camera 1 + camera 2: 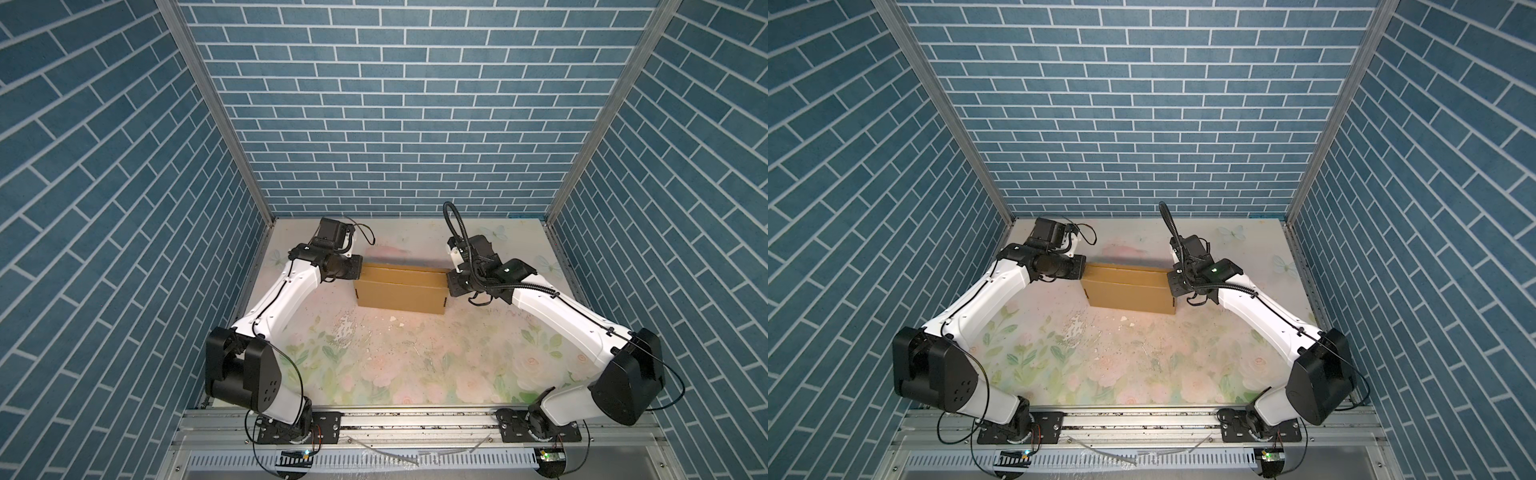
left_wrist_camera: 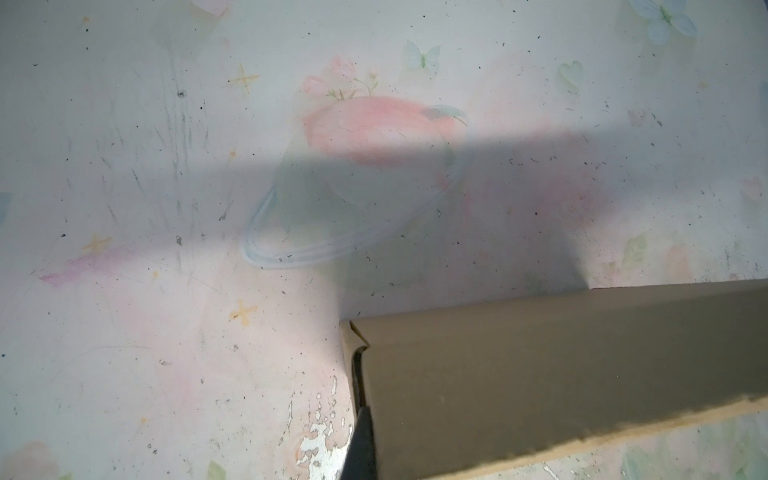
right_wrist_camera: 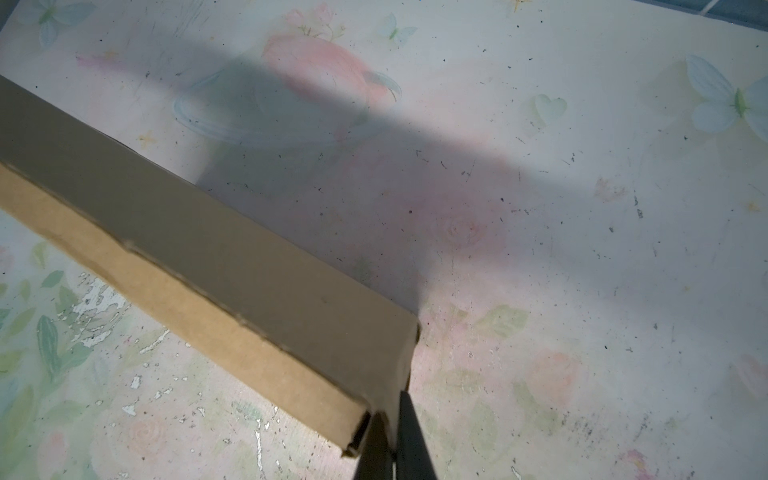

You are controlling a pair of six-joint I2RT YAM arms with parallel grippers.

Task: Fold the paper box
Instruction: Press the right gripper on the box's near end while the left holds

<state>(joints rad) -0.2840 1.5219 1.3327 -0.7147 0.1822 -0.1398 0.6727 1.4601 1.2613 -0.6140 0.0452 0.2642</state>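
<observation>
Right gripper (image 3: 392, 415) clamping paper box (image 1: 401, 293) end, left gripper (image 2: 365, 432) seemingly gripping opposite end

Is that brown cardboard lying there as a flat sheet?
No, the paper box is folded up into a closed box shape with sides.

I can read no text, label, brand or number in any view. The paper box (image 1: 401, 291) ahead of my tools is plain brown. A tiny white mark (image 1: 306, 248) behind the left tool is too small to read.
</observation>
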